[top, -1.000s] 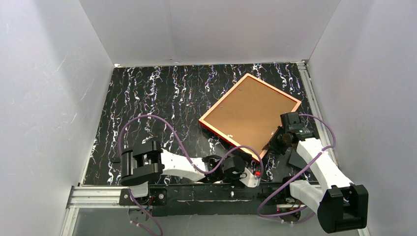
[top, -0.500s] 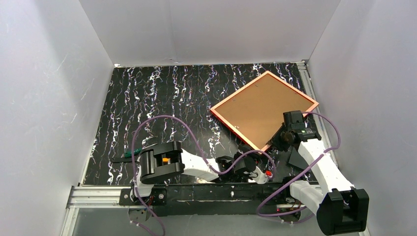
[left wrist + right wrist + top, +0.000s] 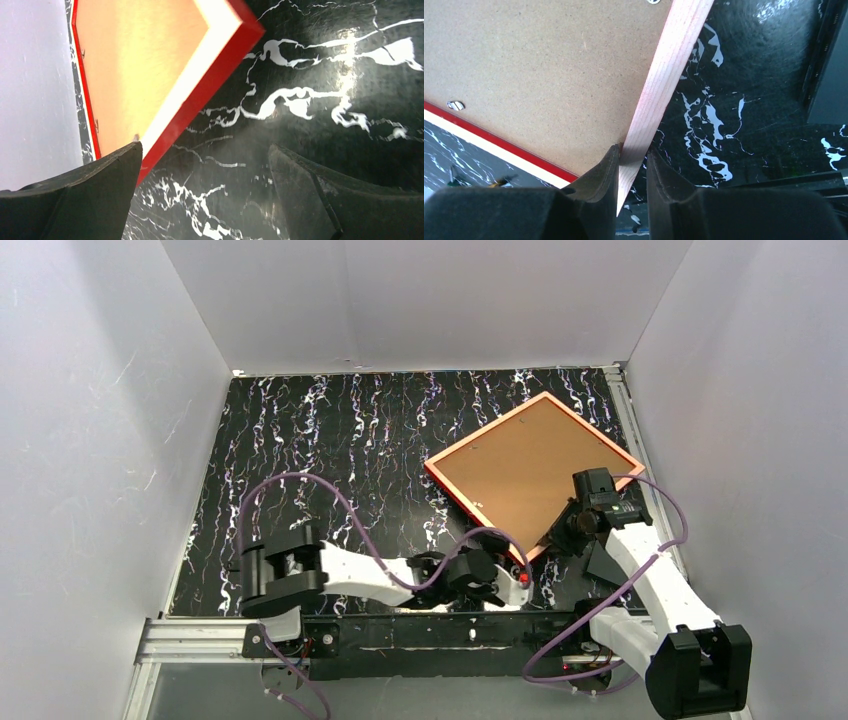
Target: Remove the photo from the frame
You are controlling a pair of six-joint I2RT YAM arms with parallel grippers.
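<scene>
The red frame (image 3: 476, 514) lies back up at the right of the table, and the brown backing board (image 3: 535, 465) fills it. The photo is hidden under the board. My right gripper (image 3: 568, 530) is shut on the frame's near right rim; in the right wrist view both fingers pinch the pale wooden rim (image 3: 674, 65) beside the board (image 3: 549, 65). My left gripper (image 3: 497, 578) stands open just short of the frame's near corner. In the left wrist view that red corner edge (image 3: 205, 95) lies ahead of the wide-apart fingers (image 3: 100, 185), with only table between them.
White walls close in the black marbled table (image 3: 330, 450) on three sides. A metal rail (image 3: 628, 420) runs along the right edge. A black wedge (image 3: 603, 562) sits beside the right arm. Small metal tabs (image 3: 455, 105) hold the board along its edges.
The frame has turned and shifted toward the right wall in the right gripper's hold. The left arm swung right and back; its gripper narrowed, then opened wide again.
</scene>
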